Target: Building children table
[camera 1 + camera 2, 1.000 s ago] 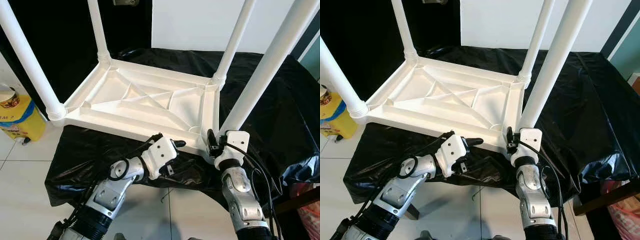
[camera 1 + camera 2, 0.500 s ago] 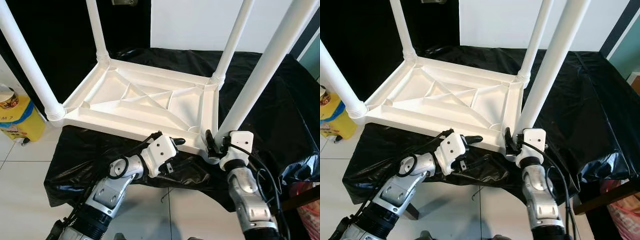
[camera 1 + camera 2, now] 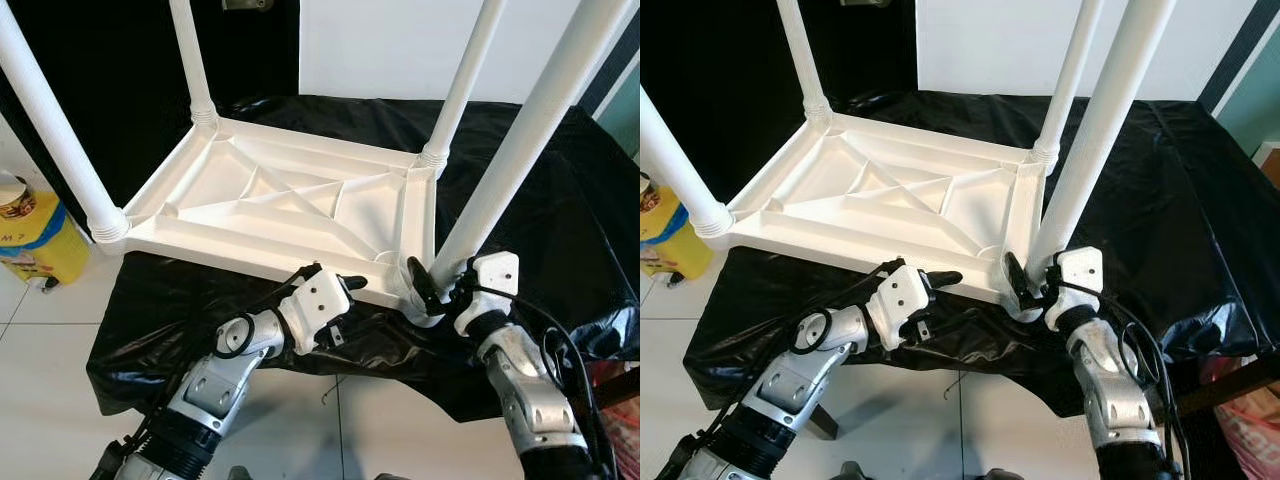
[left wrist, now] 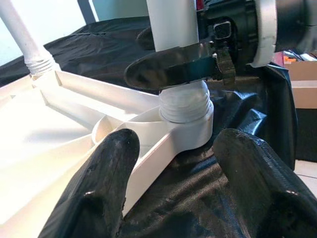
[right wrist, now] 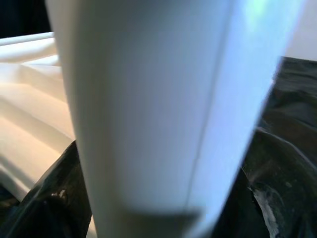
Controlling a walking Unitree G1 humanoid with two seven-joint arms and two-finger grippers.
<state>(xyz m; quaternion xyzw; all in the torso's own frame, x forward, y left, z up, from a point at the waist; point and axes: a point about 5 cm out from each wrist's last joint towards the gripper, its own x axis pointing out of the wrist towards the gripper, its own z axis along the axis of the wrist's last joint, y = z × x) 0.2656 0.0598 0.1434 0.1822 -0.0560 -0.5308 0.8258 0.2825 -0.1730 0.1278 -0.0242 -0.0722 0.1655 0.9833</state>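
right gripper (image 3: 432,288) clamping the near-right table leg (image 3: 520,145) just above its socket | left gripper (image 3: 345,287) hovering open at the near edge of the upturned white children's table (image 3: 270,205) | table lying on black-covered tabletop (image 3: 560,200)

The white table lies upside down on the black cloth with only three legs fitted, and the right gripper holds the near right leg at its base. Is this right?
Not quite: the table has four legs fitted, as the left eye view shows. The rest stands: it lies upside down on the black cloth, and the right gripper holds the near right leg at its base.
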